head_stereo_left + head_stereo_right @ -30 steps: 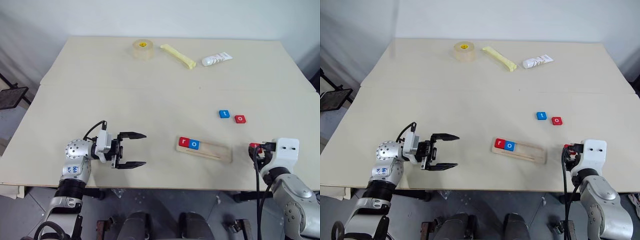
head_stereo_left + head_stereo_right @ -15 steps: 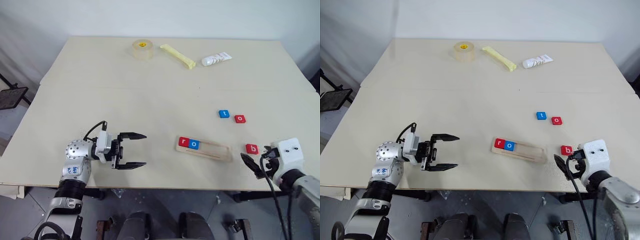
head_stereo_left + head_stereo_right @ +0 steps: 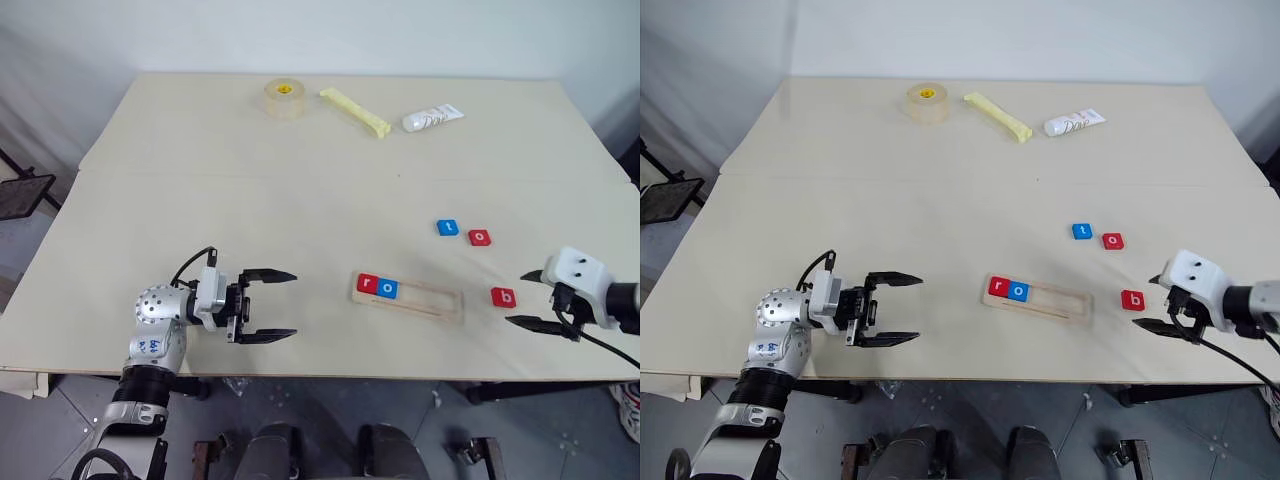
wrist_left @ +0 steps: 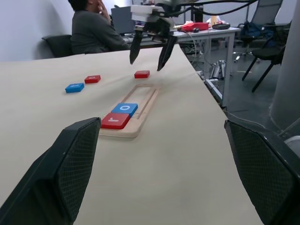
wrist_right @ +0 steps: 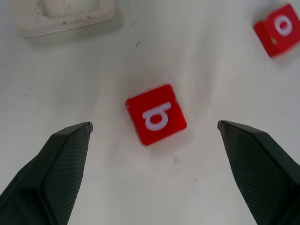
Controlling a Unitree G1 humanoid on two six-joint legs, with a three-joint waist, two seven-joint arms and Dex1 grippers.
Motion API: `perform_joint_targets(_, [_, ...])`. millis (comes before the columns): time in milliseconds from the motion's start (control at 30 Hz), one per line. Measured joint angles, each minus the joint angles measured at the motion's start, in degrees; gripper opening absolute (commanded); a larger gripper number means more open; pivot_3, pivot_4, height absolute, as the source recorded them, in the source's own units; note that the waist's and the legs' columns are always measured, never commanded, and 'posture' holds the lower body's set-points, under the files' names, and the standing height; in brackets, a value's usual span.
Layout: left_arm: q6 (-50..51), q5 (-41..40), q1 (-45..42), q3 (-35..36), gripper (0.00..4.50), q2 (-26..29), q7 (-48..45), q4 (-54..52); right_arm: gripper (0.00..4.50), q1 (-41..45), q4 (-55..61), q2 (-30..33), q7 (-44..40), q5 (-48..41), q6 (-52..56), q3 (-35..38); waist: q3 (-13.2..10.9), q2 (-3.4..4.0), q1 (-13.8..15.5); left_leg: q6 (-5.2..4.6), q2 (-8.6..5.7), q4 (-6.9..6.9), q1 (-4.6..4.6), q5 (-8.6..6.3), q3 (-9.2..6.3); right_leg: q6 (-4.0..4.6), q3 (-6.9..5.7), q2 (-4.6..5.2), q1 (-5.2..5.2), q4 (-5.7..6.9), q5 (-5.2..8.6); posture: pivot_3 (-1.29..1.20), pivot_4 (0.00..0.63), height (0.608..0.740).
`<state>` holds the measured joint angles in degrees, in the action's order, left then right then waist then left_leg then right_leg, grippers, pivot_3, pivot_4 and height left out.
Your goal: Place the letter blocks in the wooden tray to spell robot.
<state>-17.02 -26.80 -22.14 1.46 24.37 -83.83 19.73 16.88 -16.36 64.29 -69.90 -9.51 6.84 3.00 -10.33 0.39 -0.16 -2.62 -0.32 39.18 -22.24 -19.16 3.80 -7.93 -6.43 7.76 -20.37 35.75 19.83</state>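
Observation:
The wooden tray (image 3: 432,301) lies near the table's front edge, with a red r block (image 3: 368,284) and a blue o block (image 3: 389,289) side by side at its left end. A red b block (image 3: 503,296) lies flat on the table just right of the tray. My right gripper (image 3: 515,299) is open beside it, and its fingertips are above the table, just short of the b block (image 5: 156,114). A blue t block (image 3: 447,227) and a red o block (image 3: 480,237) lie farther back. My left gripper (image 3: 294,304) is open and empty, left of the tray.
A tape roll (image 3: 284,98), a pale yellow stick (image 3: 355,111) and a white tube (image 3: 433,118) lie along the far edge. The left wrist view shows a seated person (image 4: 93,30) beyond the table.
My right gripper let go of the red b block, which now lies on the table right of the tray. The gripper opened wide, rolled and drew back to the right. The left gripper stayed put.

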Motion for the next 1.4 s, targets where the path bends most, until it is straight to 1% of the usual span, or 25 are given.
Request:
perform_joint_targets(133, [0.04, 0.00, 1.69, 0.08, 4.50, 0.03, 1.25, -1.90, 4.48, 7.68, -8.34, -2.49, -3.25, 2.88, -4.62, -4.65, -0.01, -0.02, 0.15, 0.00, -0.01, 0.05, -0.04, 0.00, -0.08, 0.00, -0.10, 0.04, 0.01, 0.03, 0.00, 0.00, 0.150, 0.740])
perform_joint_targets(233, [0.08, 0.00, 2.79, 0.12, 4.50, 0.08, 2.16, -3.40, 3.93, 10.76, -13.11, -3.59, -5.65, 4.52, -6.65, -7.31, -0.01, -0.02, 0.20, 0.00, -0.01, 0.05, -0.07, 0.00, -0.15, 0.00, -0.17, 0.05, 0.01, 0.04, 0.00, 0.00, 0.150, 0.740])
perform_joint_targets(467, [0.17, 0.00, 3.83, 0.12, 4.50, 0.39, 3.42, -4.88, 1.71, 13.32, -16.27, -3.64, -9.26, 6.16, -8.26, -9.10, -0.01, -0.02, 0.17, 0.00, -0.02, 0.09, -0.07, 0.00, -0.17, 0.00, -0.22, 0.07, 0.05, 0.04, 0.00, 0.00, 0.150, 0.740])
perform_joint_targets(500, [0.17, 0.00, 3.93, 0.12, 4.50, 0.40, 3.64, -5.00, 1.47, 13.41, -16.35, -3.64, -9.30, 6.19, -8.27, -9.10, -0.01, -0.02, 0.18, 0.00, -0.01, 0.10, -0.07, 0.00, -0.18, 0.00, -0.22, 0.07, 0.07, 0.04, 0.00, 0.00, 0.150, 0.740])
perform_joint_targets(633, [0.16, 0.01, 3.83, 0.11, 4.50, 0.39, 3.71, -4.99, 1.46, 13.42, -15.18, -3.63, -9.16, 6.18, -6.50, -8.93, -0.01, -0.02, 0.15, 0.00, -0.02, 0.12, -0.07, 0.00, -0.18, 0.00, -0.23, 0.07, 0.07, 0.03, 0.00, 0.00, 0.150, 0.740])
perform_joint_targets(700, [0.14, 0.01, 3.21, 0.07, 4.50, 0.38, 3.67, -4.73, 1.46, 13.26, -12.84, -3.57, -8.73, 6.04, -3.84, -8.64, -0.01, -0.02, 0.13, 0.01, -0.01, 0.11, -0.07, 0.00, -0.17, 0.00, -0.23, 0.07, 0.06, 0.03, 0.00, 0.00, 0.150, 0.740])
perform_joint_targets(800, [0.04, 0.01, 2.11, 0.00, 4.50, 0.34, 3.39, -3.51, 1.46, 12.80, -6.28, -3.40, -7.82, 4.85, 2.09, -6.69, -0.01, -0.01, 0.14, 0.01, -0.01, 0.11, -0.08, 0.00, -0.16, 0.00, -0.22, 0.07, 0.04, 0.04, 0.00, 0.00, 0.150, 0.740])
perform_joint_targets(900, [-0.22, 0.02, 1.81, -0.21, 4.50, 0.21, 2.72, -2.39, 1.46, 12.30, 1.99, -2.32, -6.77, 2.93, 10.40, -4.77, -0.01, -0.01, 0.17, 0.01, -0.01, 0.11, -0.10, 0.00, -0.18, 0.00, -0.23, 0.07, 0.02, 0.05, 0.00, 0.00, 0.150, 0.740])
perform_joint_targets(967, [-0.59, 0.05, 0.71, -0.24, 4.50, 0.14, 1.92, -0.48, 1.46, 11.87, 12.33, -0.28, -7.01, 1.44, 20.64, -5.39, -0.03, 0.04, 0.29, 0.01, -0.01, 0.12, -0.15, 0.00, -0.22, 0.00, -0.22, 0.07, -0.05, 0.08, 0.00, 0.00, 0.150, 0.740])
perform_joint_targets(1067, [-1.26, 0.10, -0.90, -0.30, 4.50, -0.39, 1.49, 1.15, 1.46, 12.75, 22.44, -1.51, -4.61, -1.20, 30.76, -5.40, -0.01, -0.01, 0.24, 0.01, -0.02, 0.13, -0.14, 0.00, -0.25, 0.00, -0.22, 0.10, -0.02, 0.09, 0.00, 0.00, 0.150, 0.740])
perform_joint_targets(1200, [-1.79, 0.19, -1.43, -0.43, 4.50, -1.05, 1.16, 1.54, 1.46, 13.74, 27.58, -5.34, 0.08, -0.97, 36.17, -9.56, -0.01, -0.01, 0.34, 0.02, -0.05, 0.12, -0.17, 0.00, -0.30, 0.00, -0.25, 0.12, -0.04, 0.10, 0.00, 0.00, 0.150, 0.740])
perform_joint_targets(1400, [-1.85, 0.21, -1.33, -0.47, 4.50, -1.13, 1.15, 1.45, 1.46, 16.42, 28.72, -8.49, 3.46, -0.33, 39.59, -14.84, -0.01, -0.01, 0.12, 0.01, -0.08, 0.12, -0.17, 0.00, -0.29, 0.00, -0.28, 0.12, -0.06, 0.11, 0.00, 0.00, 0.150, 0.740])
